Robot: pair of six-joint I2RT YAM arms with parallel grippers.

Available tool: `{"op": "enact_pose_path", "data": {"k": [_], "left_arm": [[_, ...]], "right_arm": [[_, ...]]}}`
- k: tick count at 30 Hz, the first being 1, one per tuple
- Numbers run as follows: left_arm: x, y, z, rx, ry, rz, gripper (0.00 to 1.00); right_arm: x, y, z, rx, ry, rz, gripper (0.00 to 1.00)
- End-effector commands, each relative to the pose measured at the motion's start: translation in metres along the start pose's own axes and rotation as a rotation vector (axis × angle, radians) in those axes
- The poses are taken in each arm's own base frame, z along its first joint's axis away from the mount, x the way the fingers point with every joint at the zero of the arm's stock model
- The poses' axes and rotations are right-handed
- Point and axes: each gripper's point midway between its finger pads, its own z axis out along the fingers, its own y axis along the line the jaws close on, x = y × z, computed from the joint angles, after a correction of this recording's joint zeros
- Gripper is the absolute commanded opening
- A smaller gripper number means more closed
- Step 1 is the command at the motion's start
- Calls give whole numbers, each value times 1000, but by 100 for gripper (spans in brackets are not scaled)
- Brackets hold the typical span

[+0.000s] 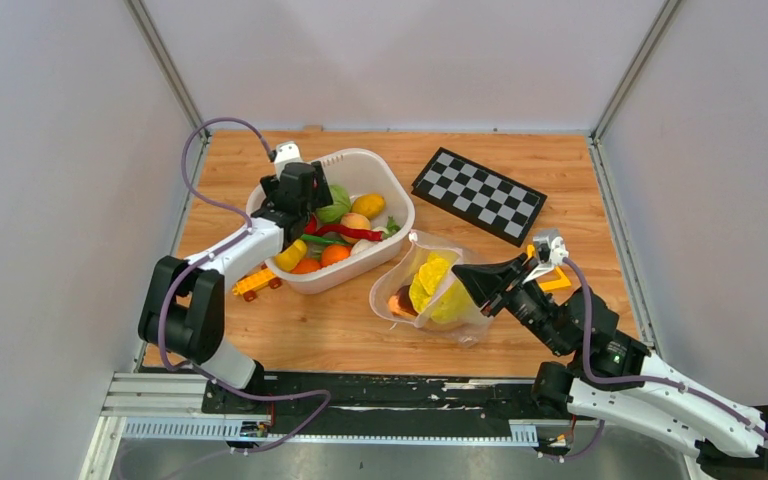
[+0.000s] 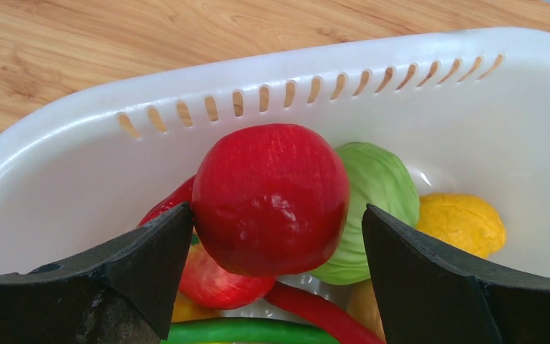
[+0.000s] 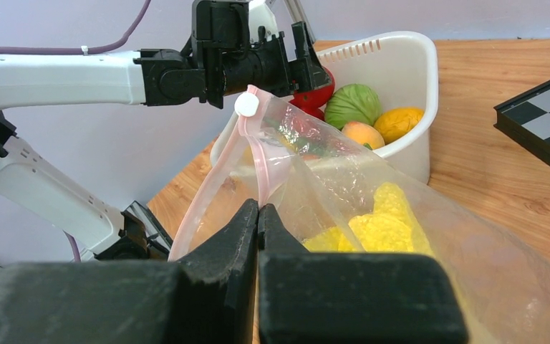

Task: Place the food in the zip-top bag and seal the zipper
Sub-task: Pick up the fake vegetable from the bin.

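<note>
The red apple [image 2: 271, 199] was glossy, smooth plastic; the cabbage [image 2: 381, 188] looked duller and waxy. The basket [image 2: 79, 186] was smooth white plastic with a faint sheen, on a table [image 2: 114, 43] of matt wood grain. The zip-top bag [image 3: 387, 168] was clear, crinkled film with a pale pink plastic zipper [image 3: 256, 154]. The left gripper [image 2: 276, 215] had matt black fingers [image 2: 430, 287]

Clear zip-top bag [image 1: 430, 290] hangs from the right gripper, mouth gaping, pink zipper [image 3: 258, 158] unsealed, yellow pieces [image 3: 379, 226] inside! At its 10 o'clock: red apple [image 2: 271, 199], green cabbage [image 2: 376, 193] and red chilli [image 1: 348, 232], heaped together.
</note>
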Motion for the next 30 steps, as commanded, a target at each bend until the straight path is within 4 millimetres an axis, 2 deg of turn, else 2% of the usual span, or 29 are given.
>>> {"op": "enact_pose_path", "data": {"k": [1, 11, 14, 19, 26, 30], "left_arm": [[-30, 1, 3, -33, -90, -46, 91], [-19, 5, 3, -19, -88, -1, 57], [-19, 1, -7, 34, -88, -14, 46], [-29, -11, -44, 190, -121, -43, 40], [-46, -25, -115, 436, -175, -66, 39], [-41, -40, -155, 620, -162, -62, 39]], "right_arm": [[-6, 2, -2, -9, -23, 6, 0], [-5, -2, -5, 3, -20, 6, 0], [-5, -3, -5, 11, -21, 2, 0], [-5, -7, -4, 30, -20, -1, 0], [-1, -10, 1, 54, -15, -1, 0], [2, -10, 5, 63, -2, -1, 0]]}}
